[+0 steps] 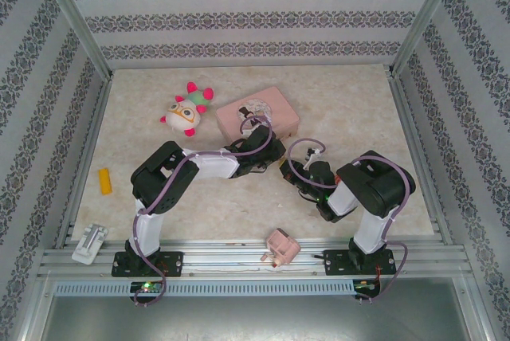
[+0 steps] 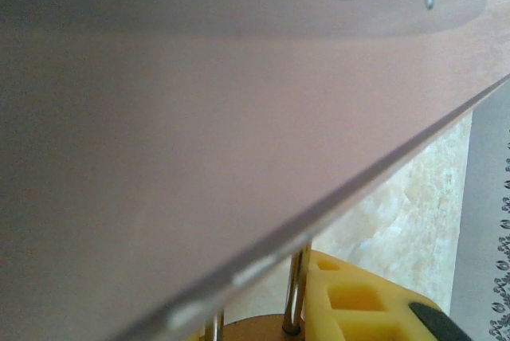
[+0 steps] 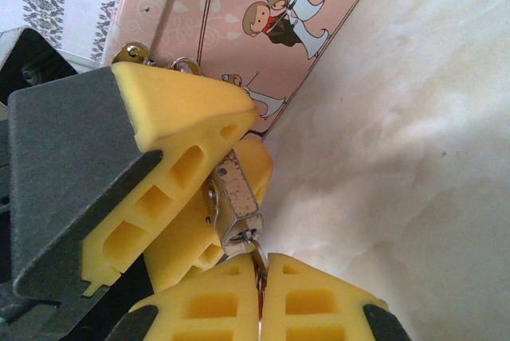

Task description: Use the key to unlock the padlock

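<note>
At left, we see the left gripper (image 3: pixel 233 170) clamped on the padlock (image 3: pixel 237 197), beside the pink tin (image 3: pixel 239 22). At right, the right gripper (image 3: pixel 261 279) pinches the key (image 3: pixel 258 258), which seemingly enters the padlock's underside.

bright, even overhead light washes the surface (image 1: pixel 358 118) in the top view, with soft shadows under the arms (image 1: pixel 163 174). the left wrist view is blurred, the pink tin (image 2: pixel 199 158) too close to focus, dimmer toward 12 o'clock. the right wrist view holds the padlock (image 3: pixel 237 194) sharp, glare at 3 o'clock.
</note>
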You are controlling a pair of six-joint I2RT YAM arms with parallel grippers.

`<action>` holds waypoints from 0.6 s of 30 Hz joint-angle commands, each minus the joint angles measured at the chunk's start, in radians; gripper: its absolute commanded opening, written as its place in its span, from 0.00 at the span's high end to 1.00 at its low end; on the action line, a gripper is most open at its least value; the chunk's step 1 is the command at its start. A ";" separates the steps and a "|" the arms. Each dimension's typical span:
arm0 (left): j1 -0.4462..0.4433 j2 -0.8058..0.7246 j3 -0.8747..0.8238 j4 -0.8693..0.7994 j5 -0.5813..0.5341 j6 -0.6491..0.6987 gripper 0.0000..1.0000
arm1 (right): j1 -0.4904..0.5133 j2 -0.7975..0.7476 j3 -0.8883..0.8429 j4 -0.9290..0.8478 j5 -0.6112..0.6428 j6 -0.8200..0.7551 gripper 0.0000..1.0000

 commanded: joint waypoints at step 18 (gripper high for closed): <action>-0.014 -0.024 0.017 0.070 0.074 -0.033 0.89 | 0.033 -0.098 0.086 -0.160 0.086 -0.111 1.00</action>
